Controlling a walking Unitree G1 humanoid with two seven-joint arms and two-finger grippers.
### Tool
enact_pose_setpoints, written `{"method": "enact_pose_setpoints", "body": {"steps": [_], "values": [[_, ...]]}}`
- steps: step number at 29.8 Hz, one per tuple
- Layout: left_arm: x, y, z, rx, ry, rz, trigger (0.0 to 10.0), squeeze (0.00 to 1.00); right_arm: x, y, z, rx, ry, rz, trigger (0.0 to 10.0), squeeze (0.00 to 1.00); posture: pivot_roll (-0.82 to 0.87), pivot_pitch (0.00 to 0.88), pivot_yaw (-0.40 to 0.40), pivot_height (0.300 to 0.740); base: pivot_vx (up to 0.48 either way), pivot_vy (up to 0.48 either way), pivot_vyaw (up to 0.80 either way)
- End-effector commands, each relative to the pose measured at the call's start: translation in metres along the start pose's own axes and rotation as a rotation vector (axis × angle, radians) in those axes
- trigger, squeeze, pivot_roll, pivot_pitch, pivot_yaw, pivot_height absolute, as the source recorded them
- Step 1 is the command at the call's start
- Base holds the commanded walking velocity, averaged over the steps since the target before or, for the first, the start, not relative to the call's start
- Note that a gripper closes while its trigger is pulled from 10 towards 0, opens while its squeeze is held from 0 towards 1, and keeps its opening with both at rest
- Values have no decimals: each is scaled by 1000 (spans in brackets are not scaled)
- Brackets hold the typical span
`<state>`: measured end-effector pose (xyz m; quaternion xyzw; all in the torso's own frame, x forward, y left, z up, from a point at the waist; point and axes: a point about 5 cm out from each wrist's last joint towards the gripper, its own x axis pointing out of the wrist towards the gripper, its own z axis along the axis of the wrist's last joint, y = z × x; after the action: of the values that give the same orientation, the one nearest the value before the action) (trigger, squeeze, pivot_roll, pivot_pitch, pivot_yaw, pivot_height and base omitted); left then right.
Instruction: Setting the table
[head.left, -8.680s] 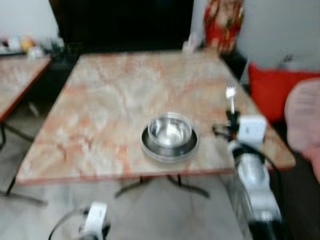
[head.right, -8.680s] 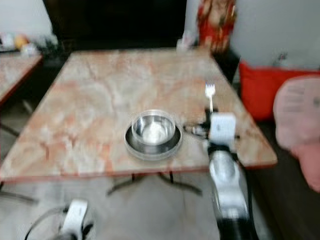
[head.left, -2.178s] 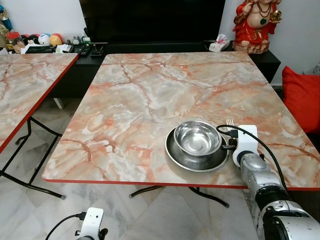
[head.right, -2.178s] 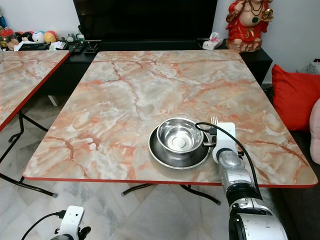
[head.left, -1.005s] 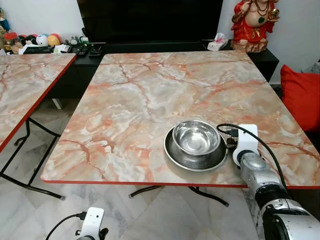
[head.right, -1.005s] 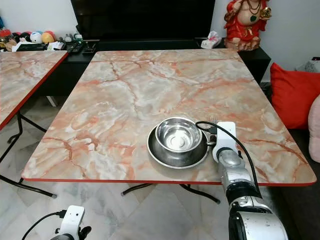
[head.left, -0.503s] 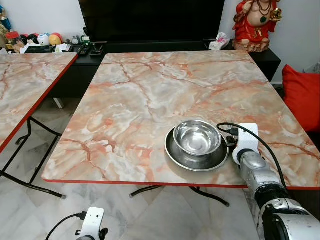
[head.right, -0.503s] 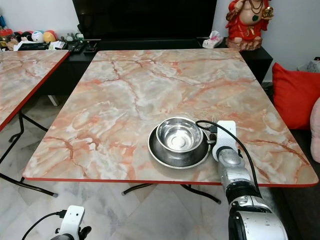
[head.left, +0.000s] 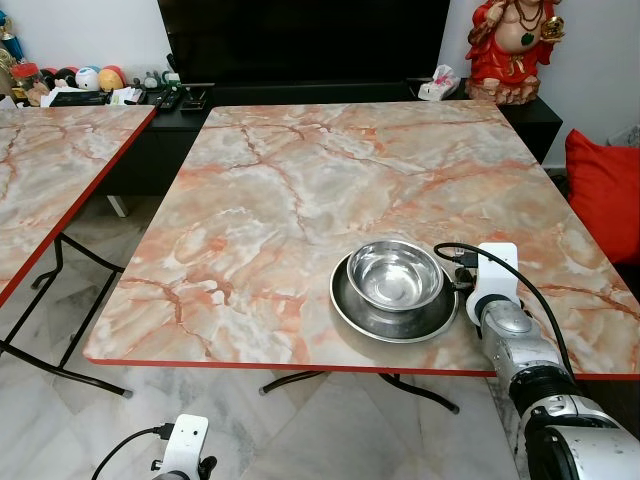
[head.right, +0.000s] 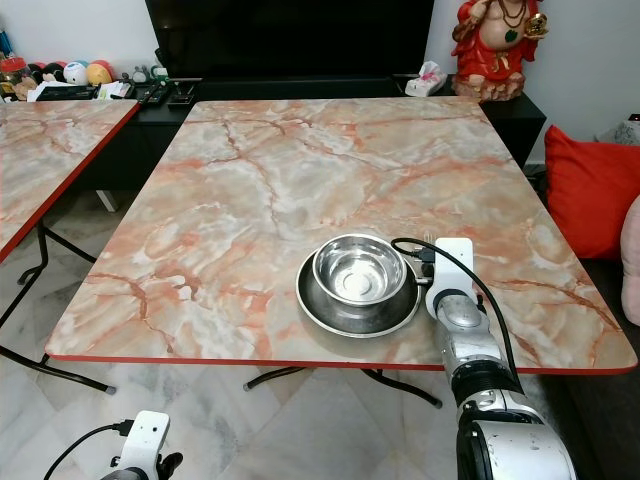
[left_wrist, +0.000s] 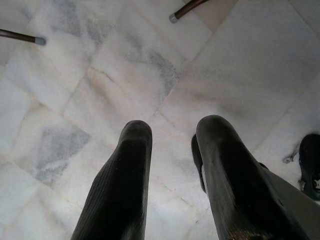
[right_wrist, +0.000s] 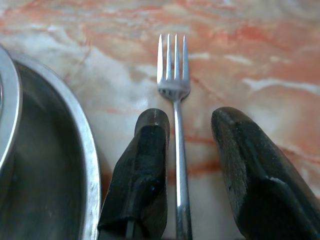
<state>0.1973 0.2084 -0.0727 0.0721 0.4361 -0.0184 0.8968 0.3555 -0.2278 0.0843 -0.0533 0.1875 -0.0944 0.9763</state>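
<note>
- On the orange marble table (head.left: 280, 200), the silver metal fork (right_wrist: 174, 100) is lying flat just beside the round steel plate (head.left: 394, 318) holding a shiny steel bowl (head.left: 394, 274).
- Right gripper (right_wrist: 192, 135) jaws are sitting released around the handle, looks like fork-placing is wrapping up; next it's probably needing to back off.
- Left gripper (left_wrist: 172, 150) is hanging idle, jaws apart.

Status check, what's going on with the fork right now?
Right tool open, straddling fork flat on table beside plate. Left tool open, idle over floor. Nothing in the way.
</note>
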Motion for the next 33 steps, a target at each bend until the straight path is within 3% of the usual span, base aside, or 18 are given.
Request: {"method": "enact_pose_setpoints", "body": {"steps": [1, 3, 8, 12, 17, 21, 29, 33], "values": [[0, 0, -2, 18, 16, -2, 10000, 0, 1, 0, 20, 7, -83, -10, 10000, 0, -20, 5, 60, 740, 0, 0, 0], [0, 0, -2, 18, 16, -2, 10000, 0, 1, 0, 23, 12, -98, -12, 10000, 0, -20, 5, 60, 740, 0, 0, 0], [0, -2, -3, 18, 19, -4, 10000, 0, -8, -2, 60, 40, -367, -36, 10000, 0, -26, 5, 61, 740, 0, 0, 0], [0, -2, -3, 15, 17, -5, 10000, 0, -13, -2, 69, 58, -434, -40, 10000, 0, -27, 3, 58, 740, 0, 0, 0], [0, -2, -2, 11, 10, -4, 10000, 0, -22, 2, 73, 72, -513, -49, 10000, 0, -30, 0, 57, 740, 0, 0, 0], [0, -1, -3, 12, 7, -1, 10000, 0, -43, 12, 67, 69, -609, -53, 10000, 0, -28, 0, 54, 740, 0, 0, 0], [-1, -1, -5, -11, 7, 2, 10000, 0, -67, 23, 55, 73, -663, -10, 10000, 0, -35, 0, 42, 740, 0, 0, 0], [-1, -2, -5, -11, 6, -1, 10000, 0, -72, 28, 59, 90, -662, 8, 10000, 0, -33, 0, 34, 740, 0, 387, 0]]}}
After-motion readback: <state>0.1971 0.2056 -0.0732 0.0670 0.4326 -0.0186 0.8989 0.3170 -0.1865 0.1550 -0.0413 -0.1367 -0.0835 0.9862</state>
